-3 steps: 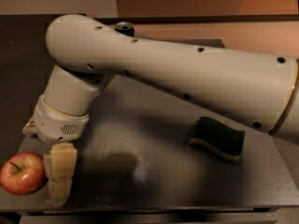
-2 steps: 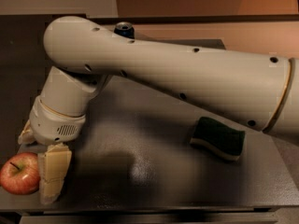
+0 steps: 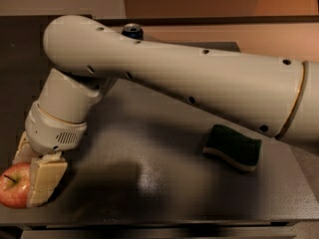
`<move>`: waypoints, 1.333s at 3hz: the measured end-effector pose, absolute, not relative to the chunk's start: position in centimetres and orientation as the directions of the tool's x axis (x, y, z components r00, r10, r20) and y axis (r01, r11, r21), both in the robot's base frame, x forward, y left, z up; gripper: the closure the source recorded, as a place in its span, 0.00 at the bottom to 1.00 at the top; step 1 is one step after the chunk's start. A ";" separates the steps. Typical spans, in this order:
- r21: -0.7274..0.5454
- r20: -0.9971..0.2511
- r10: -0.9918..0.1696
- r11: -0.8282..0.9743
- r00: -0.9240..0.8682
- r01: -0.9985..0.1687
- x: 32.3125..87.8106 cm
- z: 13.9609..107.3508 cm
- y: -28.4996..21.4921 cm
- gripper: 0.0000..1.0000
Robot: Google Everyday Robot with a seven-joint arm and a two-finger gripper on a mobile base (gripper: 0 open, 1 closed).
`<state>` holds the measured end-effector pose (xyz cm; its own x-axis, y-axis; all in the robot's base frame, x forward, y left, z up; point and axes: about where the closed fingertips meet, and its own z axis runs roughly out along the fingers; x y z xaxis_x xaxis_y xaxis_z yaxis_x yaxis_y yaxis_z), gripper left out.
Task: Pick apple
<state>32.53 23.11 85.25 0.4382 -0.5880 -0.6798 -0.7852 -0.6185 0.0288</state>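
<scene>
The apple (image 3: 14, 185), red with yellowish patches and a dark stem, sits on the dark grey table (image 3: 164, 183) at its front left corner, partly cut off by the picture's left edge. My gripper (image 3: 27, 179) is down at the apple and closing. One cream finger (image 3: 46, 179) stands against the apple's right side and the other finger (image 3: 22, 151) is behind its upper left, so the apple lies between them. The thick white arm (image 3: 189, 83) stretches from the right across the table.
A dark green sponge with a pale underside (image 3: 232, 147) lies on the table to the right. The top of a soda can (image 3: 132, 31) shows behind the arm at the back. The table's front edge runs just below the apple.
The gripper has moved left and slightly down toward the apple, so its front finger now lies against the apple's right side. The apple has shifted slightly left, and the sponge has stayed put.
</scene>
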 end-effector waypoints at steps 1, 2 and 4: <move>0.026 -0.684 -0.585 -0.618 0.436 -0.786 32.4 86.6 23.1 0.87; 0.018 -0.686 -0.593 -0.592 0.421 -0.806 33.6 89.0 22.5 1.00; -0.023 -0.708 -0.596 -0.516 0.378 -0.856 38.5 94.9 20.4 1.00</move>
<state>38.55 20.36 94.93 0.3778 -0.5963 -0.7083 -0.8564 -0.5158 -0.0225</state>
